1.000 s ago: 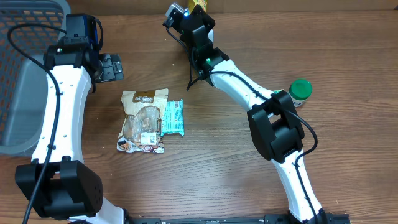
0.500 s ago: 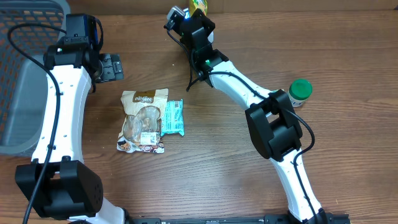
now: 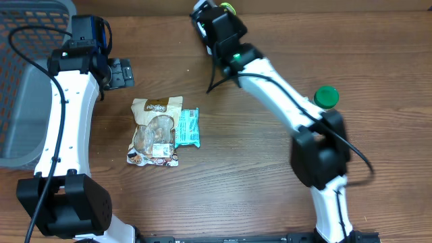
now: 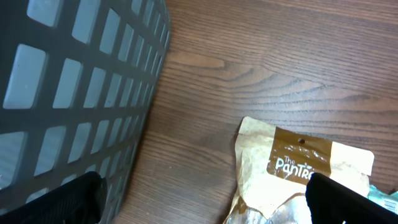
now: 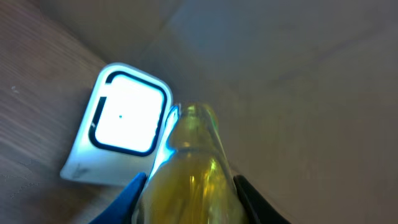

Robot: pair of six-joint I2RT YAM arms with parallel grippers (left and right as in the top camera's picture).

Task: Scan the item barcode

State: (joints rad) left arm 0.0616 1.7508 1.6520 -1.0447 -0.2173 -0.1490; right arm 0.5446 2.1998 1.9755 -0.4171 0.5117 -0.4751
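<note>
Looking through the right wrist camera, I saw the right gripper [image 5: 189, 202] with its jaws clenched on a yellow bottle [image 5: 189, 165], one finger on each side of the body and the neck pointing away from the wrist. The bottle's top sat just beside the lit white window of the scanner [image 5: 124, 127], which stood at the far edge of the tabletop [image 3: 256, 175]. Whether the two touched I could not tell, and I could make out no barcode on the bottle. From overhead, the right arm reached to that far edge, about at its middle. The left gripper [image 3: 120, 72] hung with its jaws released and nothing between them, near the left edge beside a grey basket [image 3: 20, 101]. A brown snack pouch [image 3: 154, 131] lay flat left of centre, with a teal packet [image 3: 188, 127] touching its right side. A green-capped jar [image 3: 327, 98] stood toward the right edge, well apart from them.
</note>
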